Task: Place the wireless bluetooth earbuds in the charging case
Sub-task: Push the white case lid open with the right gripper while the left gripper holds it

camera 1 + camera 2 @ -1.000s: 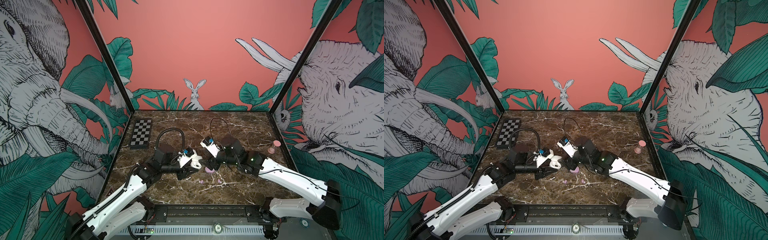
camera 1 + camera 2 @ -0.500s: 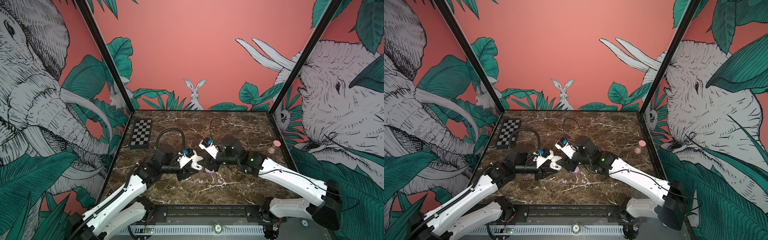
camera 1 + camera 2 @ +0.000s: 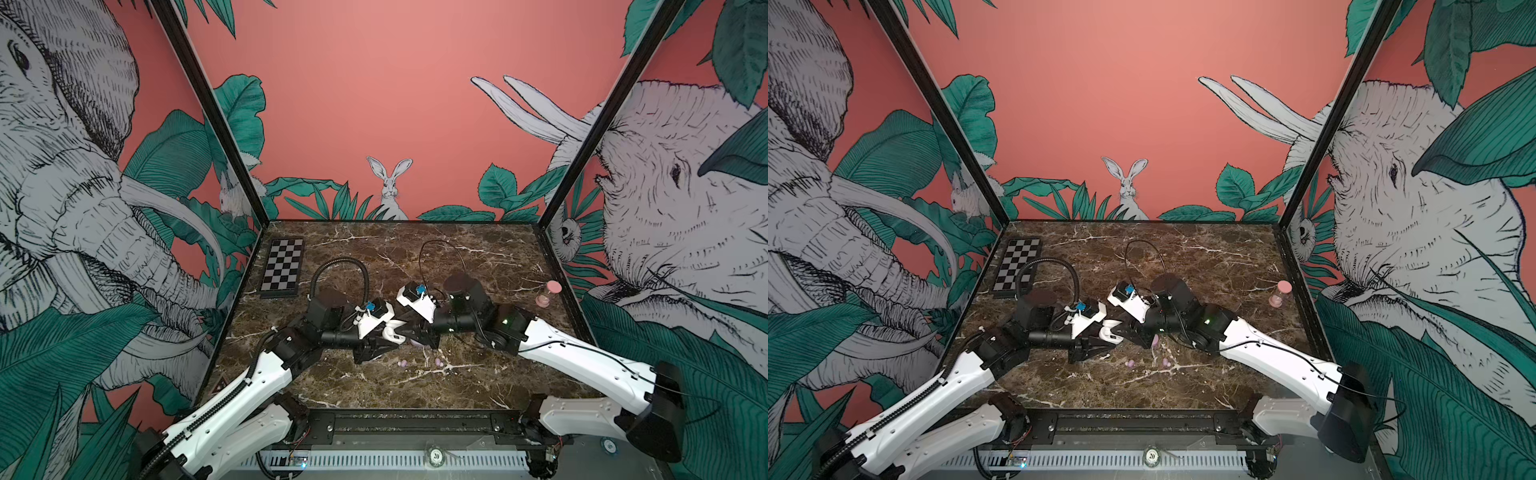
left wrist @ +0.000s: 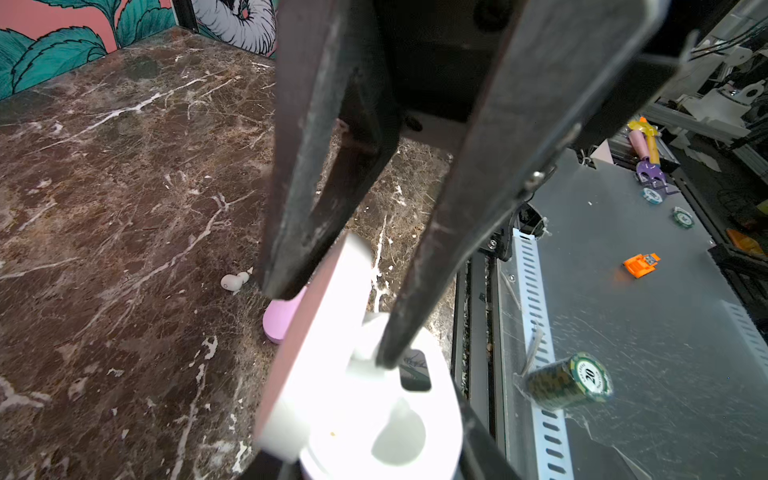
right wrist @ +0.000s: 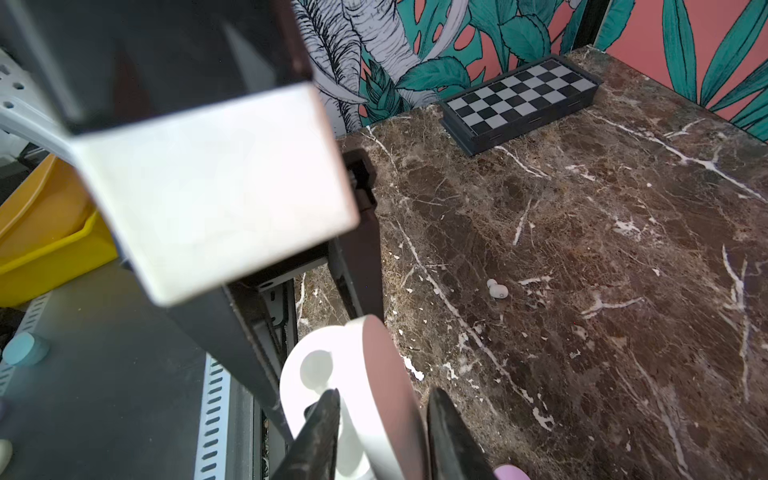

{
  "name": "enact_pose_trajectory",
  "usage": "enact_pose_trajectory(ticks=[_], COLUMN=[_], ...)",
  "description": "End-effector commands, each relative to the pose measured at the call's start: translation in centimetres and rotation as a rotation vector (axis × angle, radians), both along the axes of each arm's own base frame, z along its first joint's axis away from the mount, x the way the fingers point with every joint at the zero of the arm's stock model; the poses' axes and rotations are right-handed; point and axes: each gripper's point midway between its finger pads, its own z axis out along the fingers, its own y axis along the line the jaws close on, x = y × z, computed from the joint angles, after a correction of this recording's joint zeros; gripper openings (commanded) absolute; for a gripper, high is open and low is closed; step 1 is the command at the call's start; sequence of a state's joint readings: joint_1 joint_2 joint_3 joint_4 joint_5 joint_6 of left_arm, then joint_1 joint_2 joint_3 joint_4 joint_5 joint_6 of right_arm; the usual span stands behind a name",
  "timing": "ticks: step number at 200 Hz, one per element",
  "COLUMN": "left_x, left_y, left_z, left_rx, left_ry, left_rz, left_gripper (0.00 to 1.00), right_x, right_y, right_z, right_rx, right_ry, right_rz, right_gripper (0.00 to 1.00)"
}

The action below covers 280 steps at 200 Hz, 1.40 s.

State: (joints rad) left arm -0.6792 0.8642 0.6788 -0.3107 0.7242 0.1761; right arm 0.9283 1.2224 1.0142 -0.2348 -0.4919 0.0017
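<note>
The left gripper [image 4: 332, 328] pinches the open white charging case [image 4: 357, 415], whose sockets look empty. The right gripper [image 5: 383, 395] straddles the lid; I cannot tell if it grips. 2 white earbuds lie on the worktop [image 5: 582, 249], 1 of them just beyond the right gripper. Fetching one likely comes next and calls for a fine pinch.

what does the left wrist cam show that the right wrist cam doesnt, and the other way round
Only the left wrist view: a stack of poker chips and a small orange piece, both off the table. Only the right wrist view: the chessboard and a yellow bin. Both: the open white charging case and a white earbud lying loose on the marble table.
</note>
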Motion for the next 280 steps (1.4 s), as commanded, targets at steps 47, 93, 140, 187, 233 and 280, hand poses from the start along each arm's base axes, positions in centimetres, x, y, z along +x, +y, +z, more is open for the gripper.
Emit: enact_pose_trajectory(ticks=[47, 93, 140, 187, 233, 280], left_x=[-0.9, -0.7, -0.2, 0.2, 0.5, 0.8], left_y=[-0.2, -0.2, 0.0, 0.0, 0.1, 0.4], left_z=[0.2, 0.2, 0.1, 0.1, -0.1, 0.1], left_rx=[-0.034, -0.03, -0.026, -0.02, -0.013, -0.015], left_ry=[-0.009, -0.014, -0.025, -0.026, -0.028, -0.041], left_rz=[-0.049, -0.039, -0.006, 0.018, 0.041, 0.07], left_gripper=[0.0, 0.0, 0.0, 0.19, 0.49, 0.62], right_x=[-0.4, -0.8, -1.1, -1.2, -0.9, -0.1], right_y=[0.2, 0.1, 0.0, 0.0, -0.1, -0.4], right_z=[1.3, 1.5, 2.0, 2.2, 2.4, 2.4], right_rx=[0.046, 0.053, 0.068, 0.071, 0.071, 0.056], right_ry=[-0.042, -0.045, -0.049, -0.05, -0.064, -0.093], right_rz=[0.034, 0.053, 0.068, 0.07, 0.058, 0.011], right_gripper=[0.25, 0.2, 0.17, 0.11, 0.06, 0.03])
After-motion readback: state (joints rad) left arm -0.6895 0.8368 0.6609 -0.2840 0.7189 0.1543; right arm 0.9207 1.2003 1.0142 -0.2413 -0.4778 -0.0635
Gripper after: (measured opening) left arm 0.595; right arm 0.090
